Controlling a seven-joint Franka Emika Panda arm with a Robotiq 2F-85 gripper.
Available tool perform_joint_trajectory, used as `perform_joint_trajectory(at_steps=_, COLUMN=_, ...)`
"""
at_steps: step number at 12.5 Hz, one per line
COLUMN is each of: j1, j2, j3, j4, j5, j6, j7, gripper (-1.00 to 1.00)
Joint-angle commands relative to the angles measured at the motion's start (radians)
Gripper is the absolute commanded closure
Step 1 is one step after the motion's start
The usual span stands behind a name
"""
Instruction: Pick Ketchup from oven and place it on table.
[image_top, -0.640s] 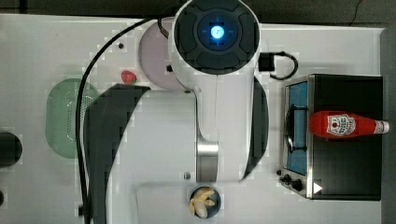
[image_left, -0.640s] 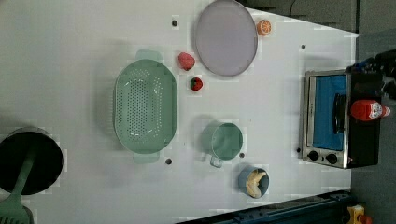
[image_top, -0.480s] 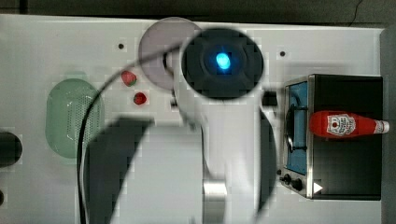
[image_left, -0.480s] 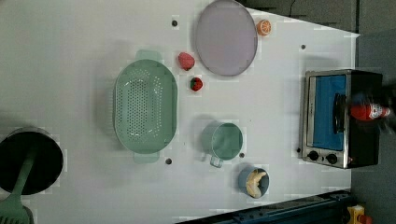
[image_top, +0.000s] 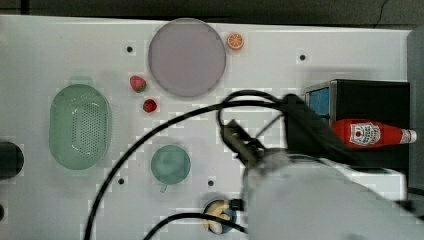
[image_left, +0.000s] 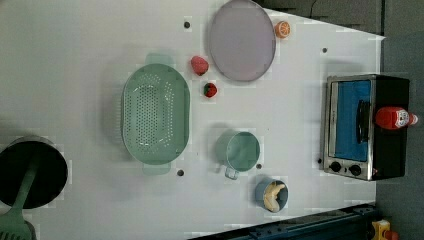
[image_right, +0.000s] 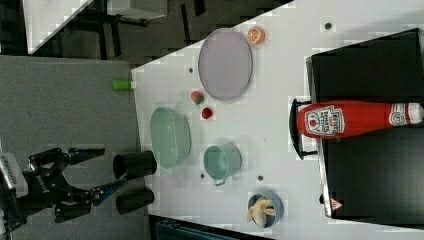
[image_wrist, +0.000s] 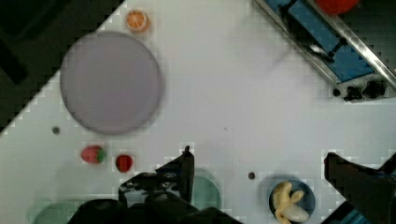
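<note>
The Ketchup (image_top: 372, 134) is a red bottle with a white cap, resting on the black top of the oven (image_top: 370, 100), its cap toward the top view's right. It also appears in the left view as Ketchup (image_left: 395, 118) and in the right view as Ketchup (image_right: 350, 119). The oven (image_left: 350, 125) has a blue glass door that is closed. My gripper (image_wrist: 257, 155) hangs open over the white table (image_top: 60, 45), a short way in front of the oven (image_wrist: 327, 51), with nothing between its fingers (image_wrist: 184, 168). The white arm (image_top: 325, 200) covers the table beside the oven.
A lilac plate (image_top: 186, 57), an orange slice (image_top: 235, 41), two strawberries (image_top: 138, 83), a green colander (image_top: 80, 126), a green mug (image_top: 170, 164) and a blue bowl with banana (image_left: 271, 195) lie on the table. A black pot (image_left: 30, 172) stands at the left view's left.
The arm has swung from the table's middle toward the top view's lower right, nearer the oven. The Ketchup has stayed put.
</note>
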Motion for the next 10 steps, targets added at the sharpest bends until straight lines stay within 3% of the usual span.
perform_joint_trajectory(at_steps=1, j1=-0.036, j2=0.110, j3=-0.091, j4=-0.031, j5=0.005, j6=0.049, j7=-0.015, gripper=-1.00)
perform_joint_trajectory(at_steps=10, j1=-0.065, j2=0.390, j3=-0.405, j4=-0.029, j5=0.007, j6=0.403, j7=-0.015, gripper=-1.00)
